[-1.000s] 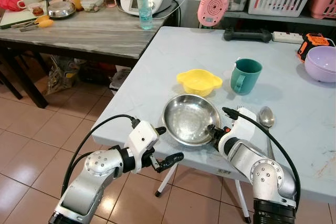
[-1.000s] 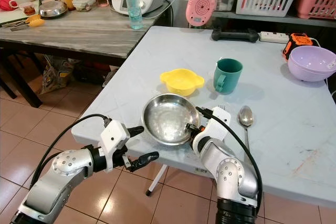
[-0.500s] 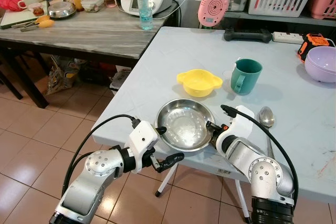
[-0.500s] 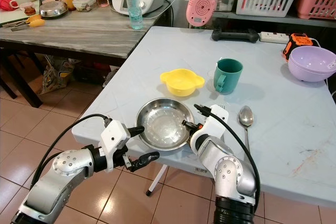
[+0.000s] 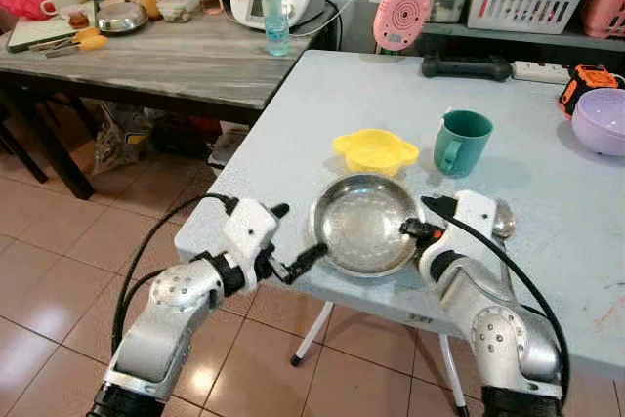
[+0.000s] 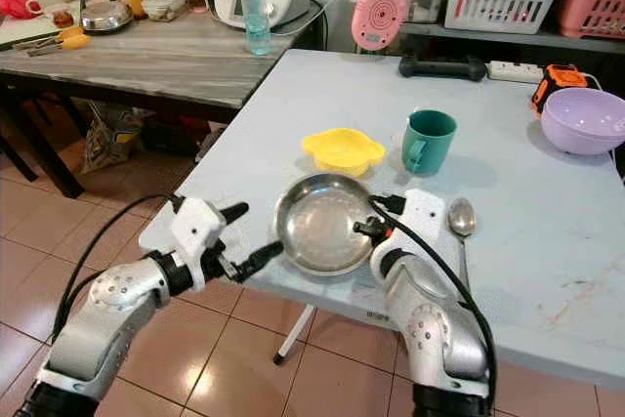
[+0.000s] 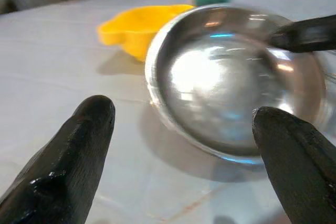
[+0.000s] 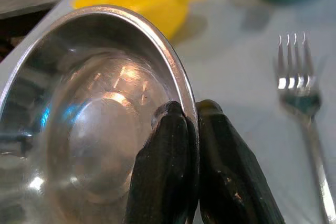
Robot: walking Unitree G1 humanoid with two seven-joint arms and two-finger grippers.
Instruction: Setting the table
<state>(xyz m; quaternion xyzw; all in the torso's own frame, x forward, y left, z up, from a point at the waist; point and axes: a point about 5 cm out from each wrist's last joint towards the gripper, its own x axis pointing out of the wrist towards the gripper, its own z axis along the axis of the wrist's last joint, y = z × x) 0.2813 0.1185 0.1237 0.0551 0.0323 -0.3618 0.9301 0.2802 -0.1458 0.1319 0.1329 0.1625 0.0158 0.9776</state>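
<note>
Our right claw [image 8: 191, 124] is clamped on the rim of the steel bowl [image 5: 363, 225], which is held up at a tilt near the surface [image 5: 322, 114] edge below the yellow dish [image 5: 375, 150]. Our left claw [image 7: 178, 145] waits wide open, empty, just beside it. We should carry it raised and slowly, keeping clear of the fork [image 8: 302, 98].

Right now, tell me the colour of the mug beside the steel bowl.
Teal green mug; right eye view shows it best.
</note>
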